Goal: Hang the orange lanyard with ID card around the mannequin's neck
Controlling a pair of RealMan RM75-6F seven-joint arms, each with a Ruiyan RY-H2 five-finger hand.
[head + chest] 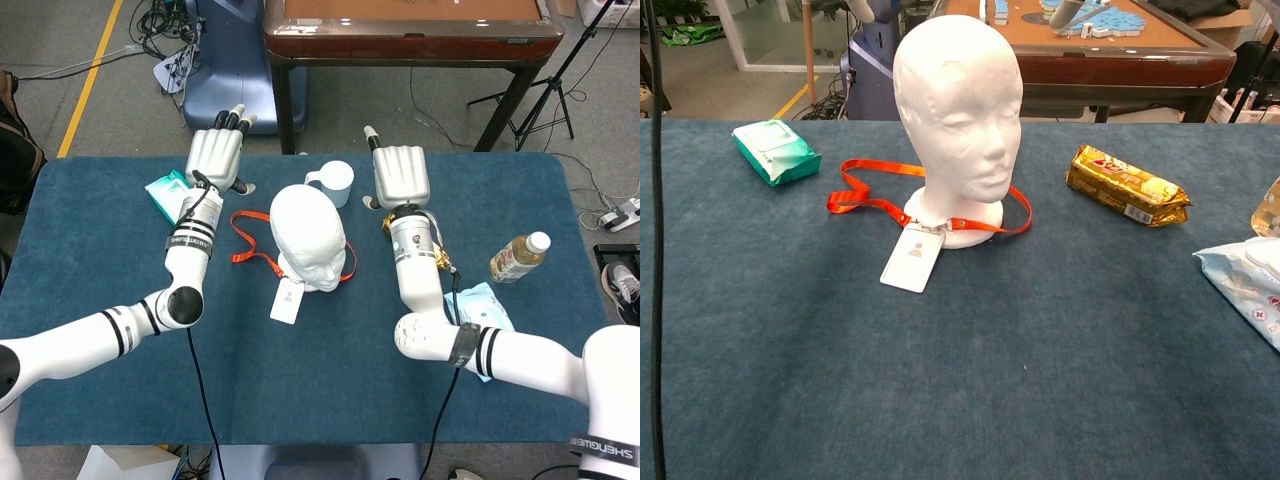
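The mannequin head (958, 115) stands upright on the blue surface (940, 400), and I take it as my landmark. The orange lanyard (875, 190) lies flat on the cloth around the head's base, looping out to the head's left side as I see it from the chest view and showing again as a short stretch at the other side of the base. Its white ID card (912, 257) lies face up just in front of the base.

My left hand (217, 155) hovers behind and to the left of the head, fingers straight and apart, holding nothing. My right hand (400, 175) hovers behind and to the right of the head, only its index finger straight, the other fingers curled, and empty.

A white cup (333, 181) sits right behind the head. A green packet (776, 151) lies well to the head's left. A gold snack bar (1127, 185) lies to its right, with a bottle (519, 257) and a pale blue wipes pack (481, 306) farther that way.
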